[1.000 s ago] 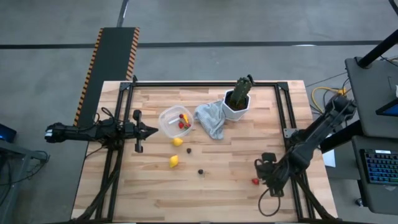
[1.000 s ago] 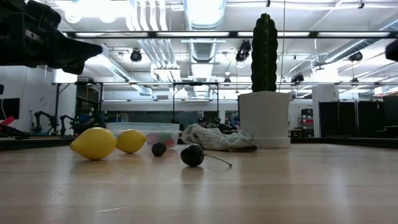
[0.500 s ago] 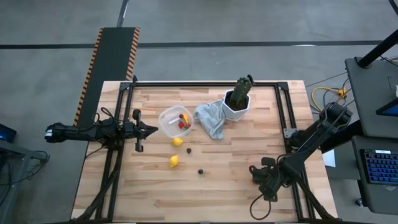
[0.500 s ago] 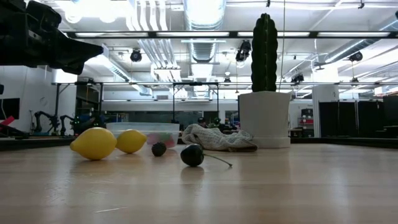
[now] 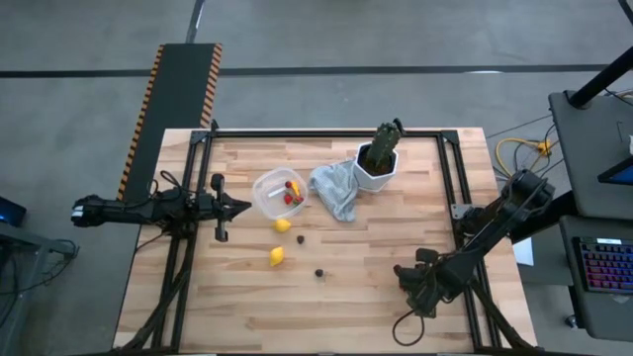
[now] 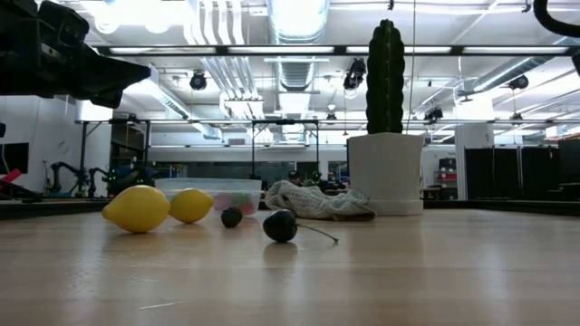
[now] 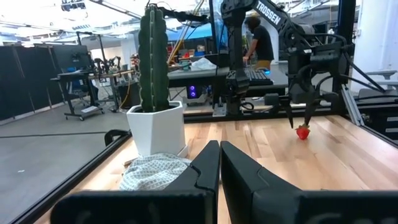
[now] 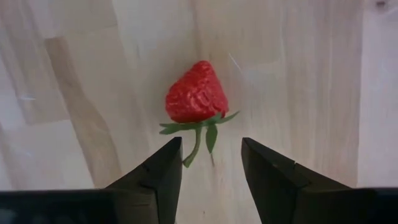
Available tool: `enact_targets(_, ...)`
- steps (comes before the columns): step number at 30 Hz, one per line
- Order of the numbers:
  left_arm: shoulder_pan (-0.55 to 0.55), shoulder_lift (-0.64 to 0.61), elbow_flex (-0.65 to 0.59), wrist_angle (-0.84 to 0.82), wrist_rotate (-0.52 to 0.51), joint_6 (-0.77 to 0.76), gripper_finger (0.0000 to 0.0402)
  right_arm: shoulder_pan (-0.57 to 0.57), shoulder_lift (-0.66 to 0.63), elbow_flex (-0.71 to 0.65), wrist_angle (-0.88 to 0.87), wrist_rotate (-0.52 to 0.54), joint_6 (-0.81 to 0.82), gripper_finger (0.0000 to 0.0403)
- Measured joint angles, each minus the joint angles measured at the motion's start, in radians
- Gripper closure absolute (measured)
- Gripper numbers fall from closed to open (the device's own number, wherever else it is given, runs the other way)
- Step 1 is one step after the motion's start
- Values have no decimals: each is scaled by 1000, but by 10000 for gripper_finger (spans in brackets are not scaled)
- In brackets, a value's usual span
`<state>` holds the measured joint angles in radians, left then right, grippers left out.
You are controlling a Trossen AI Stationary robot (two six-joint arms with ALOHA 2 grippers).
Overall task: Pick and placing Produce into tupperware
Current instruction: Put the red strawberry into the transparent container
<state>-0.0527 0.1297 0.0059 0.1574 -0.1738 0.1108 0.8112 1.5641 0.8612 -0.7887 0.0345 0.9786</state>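
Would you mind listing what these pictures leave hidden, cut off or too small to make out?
- Strawberry: in the high view the right gripper covers it; it shows only in the wrist views.
- Tupperware: its red and yellow contents are too small to count from above; in the low view the lemons partly hide it.
- Left gripper: cut off by the top left edge in the low view.

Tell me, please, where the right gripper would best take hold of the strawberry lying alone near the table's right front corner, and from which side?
Probably from straight above, where the open right gripper already hangs over it. The strawberry lies on its side on the table, green leaves toward the fingers. Its red body is widest just behind the leaves, so close across that part rather than the tapering tip or thin stem.
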Motion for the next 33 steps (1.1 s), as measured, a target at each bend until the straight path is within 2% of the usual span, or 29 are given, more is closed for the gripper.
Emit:
enact_targets(9, 0, 1, 0, -2, 0, 0, 402, 0, 2, -1, -17, 3, 9, 282)
enact_targets(22, 0, 1, 0, -2, 0, 0, 402, 0, 0, -1, -9, -9, 8, 387)
enact_targets(33, 0, 1, 0, -2, 0, 0, 402, -3, 0, -1, 25, -5, 18, 393)
